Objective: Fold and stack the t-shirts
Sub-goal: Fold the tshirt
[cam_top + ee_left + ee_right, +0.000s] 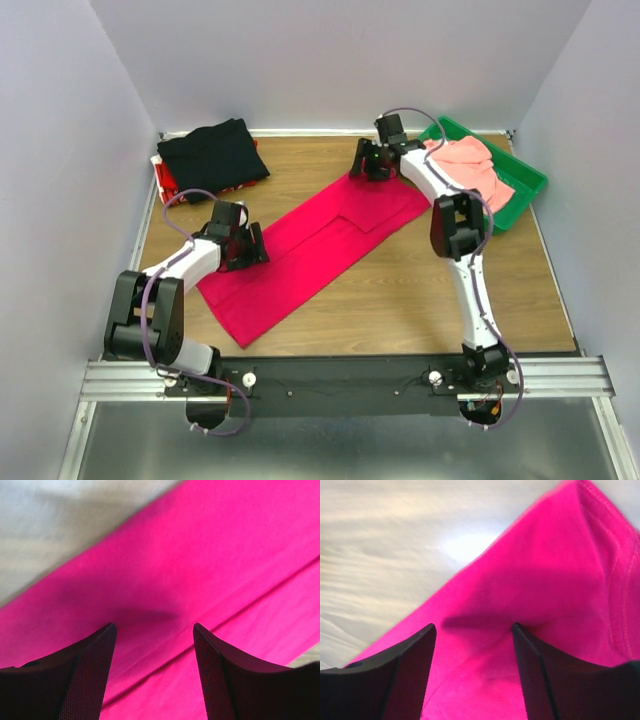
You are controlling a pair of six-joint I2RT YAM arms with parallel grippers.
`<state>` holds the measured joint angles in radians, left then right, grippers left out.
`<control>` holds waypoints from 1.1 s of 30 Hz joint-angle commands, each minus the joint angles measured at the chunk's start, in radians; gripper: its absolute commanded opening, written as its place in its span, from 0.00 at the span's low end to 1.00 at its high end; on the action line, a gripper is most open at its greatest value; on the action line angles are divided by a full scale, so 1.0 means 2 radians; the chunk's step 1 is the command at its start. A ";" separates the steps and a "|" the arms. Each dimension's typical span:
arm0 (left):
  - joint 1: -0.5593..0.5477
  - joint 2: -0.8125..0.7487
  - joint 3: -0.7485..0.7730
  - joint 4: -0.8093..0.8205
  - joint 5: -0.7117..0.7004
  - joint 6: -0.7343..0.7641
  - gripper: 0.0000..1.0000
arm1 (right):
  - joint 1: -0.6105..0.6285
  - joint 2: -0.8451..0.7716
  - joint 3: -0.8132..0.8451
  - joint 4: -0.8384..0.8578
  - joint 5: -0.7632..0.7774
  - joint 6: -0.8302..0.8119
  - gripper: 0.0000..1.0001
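1. Nearest us, in the lower middle of the overhead view, lies the near end of the crimson t-shirt. It rests flat on the worktop as a long strip running diagonally up toward the upper centre. A crease line along it suggests the sides are already turned in, so we judge that the crosswise fold is what remains.
2. The left gripper sits at the strip's left edge, in the middle left of the frame. Its wrist view shows the fingers apart, with magenta cloth and the crease below them and nothing between them. We read this placement as a way to take the long edge or steady it while the other end is handled.
3. Farther back, in the upper centre, the right gripper hangs over the strip's far end. Its fingers are also spread and hold nothing, straddling the cloth close to its edge with a stitched hem to their right. From there it could pinch that end and bring it over.
4. Farthest away, the black t-shirt lies folded in the upper left corner, well apart from the crimson one. It is probably the start of the stack.
5. In the upper right, the salmon-pink t-shirt lies crumpled in the green tray, not yet folded.
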<state>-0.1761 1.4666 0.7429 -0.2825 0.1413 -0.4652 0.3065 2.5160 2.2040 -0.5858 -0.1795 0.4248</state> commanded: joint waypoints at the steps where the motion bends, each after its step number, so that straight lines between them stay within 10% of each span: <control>1: 0.001 -0.023 -0.010 -0.064 -0.020 -0.007 0.72 | 0.009 0.105 0.076 -0.042 -0.015 -0.003 0.73; 7: 0.001 -0.050 0.016 -0.070 -0.013 0.021 0.71 | 0.010 0.120 0.150 -0.019 -0.044 0.014 0.77; 23: 0.001 0.007 0.027 -0.035 0.034 0.033 0.71 | 0.010 -0.105 -0.136 0.050 -0.039 -0.007 0.84; 33: 0.001 0.030 0.011 -0.047 0.064 0.027 0.71 | 0.009 -0.064 -0.159 0.049 -0.018 -0.012 0.84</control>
<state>-0.1726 1.4906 0.7803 -0.3573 0.2108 -0.4080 0.3264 2.3116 1.8641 -0.4797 -0.2443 0.4168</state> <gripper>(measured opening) 0.714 0.842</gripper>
